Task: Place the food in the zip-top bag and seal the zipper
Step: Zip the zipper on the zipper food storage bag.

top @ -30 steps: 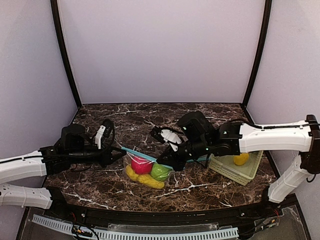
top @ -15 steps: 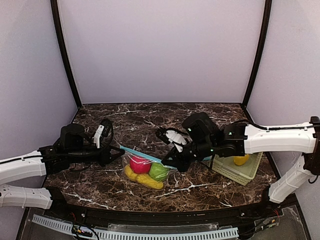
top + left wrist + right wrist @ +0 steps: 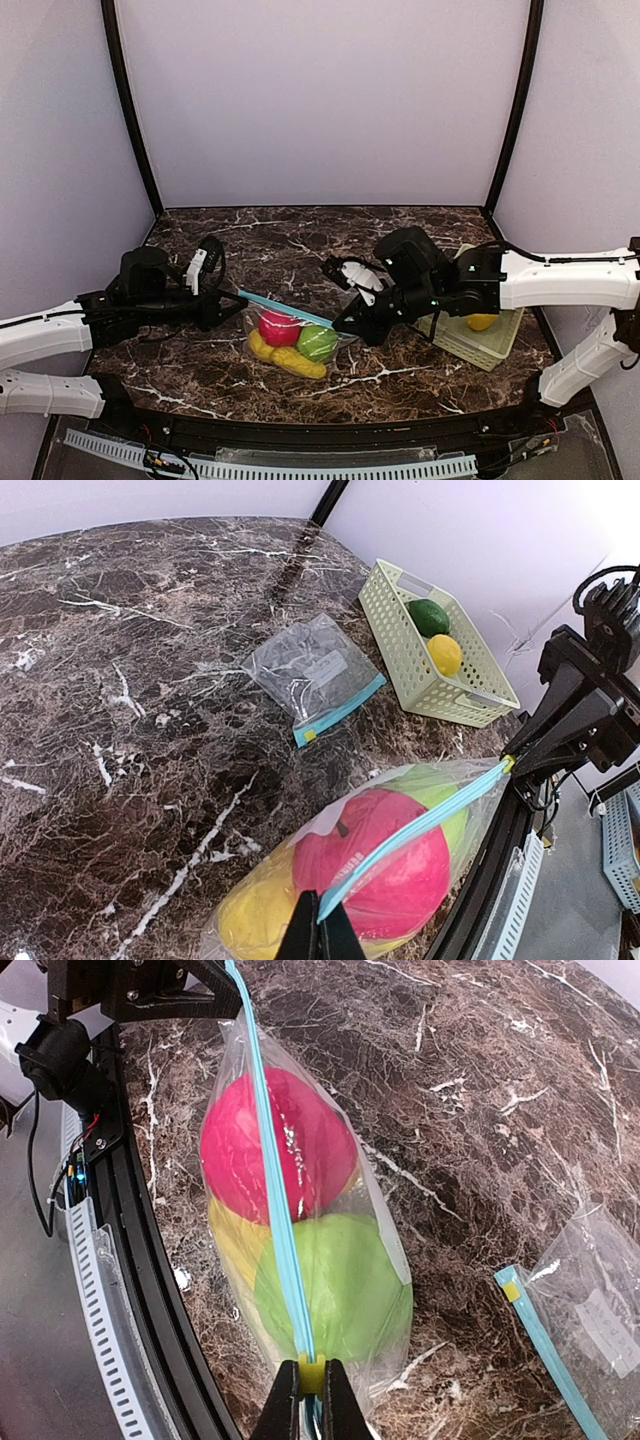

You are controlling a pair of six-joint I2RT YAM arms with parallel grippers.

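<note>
Jaws clamped at both ends of the blue zipper [image 3: 272, 1200] — left jaws on one end, right jaws on the opposite end at the yellow tab [image 3: 310, 1372]. Held the strip taut, long axis straight from one pair to the other. Carried the zip-top bag [image 3: 232, 1070] beneath it — red ball [image 3: 279, 328], light green ball [image 3: 318, 343], yellow pieces [image 3: 290, 360] inside — low on the desk [image 3: 250, 240]. Judged only the right pair placed to run along that line.

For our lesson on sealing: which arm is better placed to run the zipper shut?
Right, probably: the right gripper pinches the slider on the blue zipper strip; the left gripper only clamps its other end.
</note>
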